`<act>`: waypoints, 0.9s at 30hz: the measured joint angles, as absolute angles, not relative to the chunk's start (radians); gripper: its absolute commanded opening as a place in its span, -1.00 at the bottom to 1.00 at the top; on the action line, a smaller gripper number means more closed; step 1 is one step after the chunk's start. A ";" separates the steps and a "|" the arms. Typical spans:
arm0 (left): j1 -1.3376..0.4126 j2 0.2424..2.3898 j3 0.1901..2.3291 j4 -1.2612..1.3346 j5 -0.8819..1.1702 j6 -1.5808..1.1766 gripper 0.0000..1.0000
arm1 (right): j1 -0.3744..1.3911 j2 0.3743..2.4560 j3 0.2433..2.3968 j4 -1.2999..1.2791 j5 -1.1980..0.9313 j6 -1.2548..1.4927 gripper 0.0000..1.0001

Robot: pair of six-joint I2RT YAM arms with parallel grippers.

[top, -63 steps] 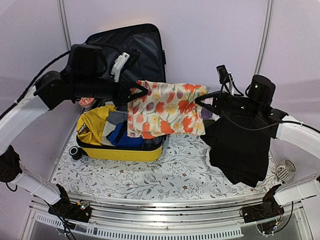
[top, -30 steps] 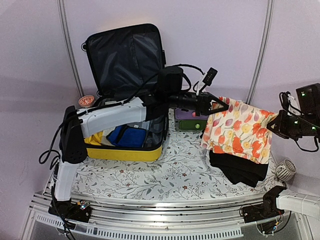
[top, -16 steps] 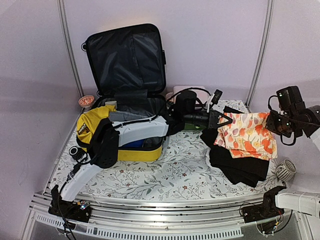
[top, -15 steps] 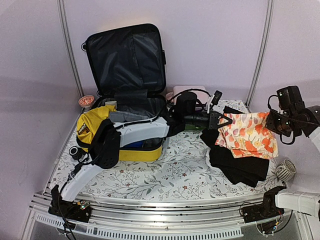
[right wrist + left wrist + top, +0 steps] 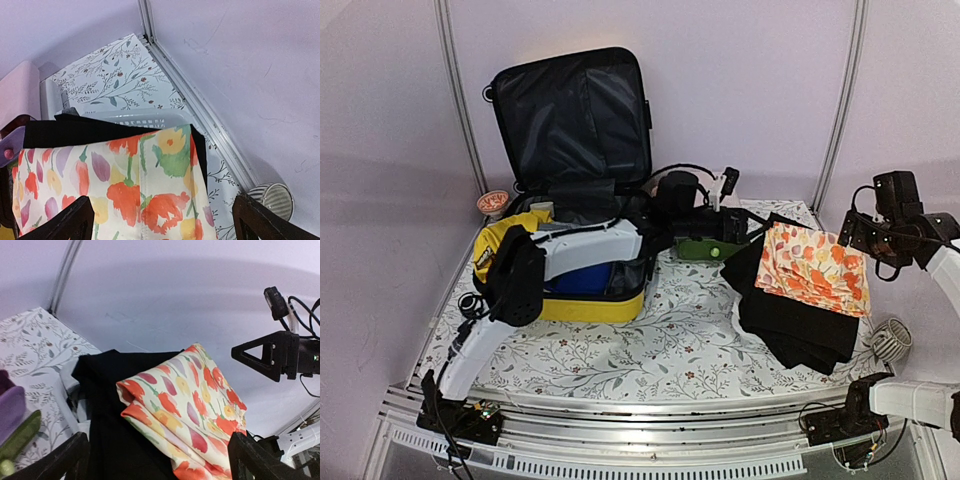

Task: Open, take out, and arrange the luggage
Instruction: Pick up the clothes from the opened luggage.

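The luggage (image 5: 570,305), a yellow hard-shell suitcase, lies open at the left with its black-lined lid (image 5: 575,115) upright; yellow (image 5: 492,252) and blue (image 5: 575,282) clothes are inside. A folded floral cloth (image 5: 815,270) (image 5: 185,410) (image 5: 125,190) rests on a black garment (image 5: 790,315) (image 5: 110,405) at the right. My left gripper (image 5: 745,228) (image 5: 160,465) hangs open just left of the cloth, holding nothing. My right gripper (image 5: 850,232) (image 5: 162,225) stands open above the cloth's far right edge, also holding nothing.
A white mesh basket (image 5: 130,118) lies under the black garment. A green and purple drawer box (image 5: 700,248) sits beside the suitcase under my left arm. A ribbed cup (image 5: 890,343) (image 5: 272,200) stands at the right edge, a small bowl (image 5: 493,203) at back left.
Both grippers opened and let go of the floral cloth, which now lies folded on the black garment. The left gripper drew back leftward; the right one lifted slightly.
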State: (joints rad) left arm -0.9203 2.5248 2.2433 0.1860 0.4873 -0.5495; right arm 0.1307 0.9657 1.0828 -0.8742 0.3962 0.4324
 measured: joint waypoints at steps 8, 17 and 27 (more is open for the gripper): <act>-0.914 2.033 1.935 -0.017 0.216 -0.333 0.97 | 0.133 1.043 1.279 -0.858 0.276 0.337 0.98; -0.741 1.519 1.608 -0.368 -0.113 -0.328 0.95 | 0.268 1.160 1.309 -0.767 0.015 0.284 0.98; -0.323 1.222 1.242 -0.698 -0.173 -0.476 0.97 | 0.327 1.285 1.310 -0.637 -0.107 0.272 0.98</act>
State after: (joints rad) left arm -0.3229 1.2217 1.2419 -0.6983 -0.1734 -0.4755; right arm 0.3271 1.2850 1.3098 -0.6373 -0.1070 0.2722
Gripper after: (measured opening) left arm 0.984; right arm 0.989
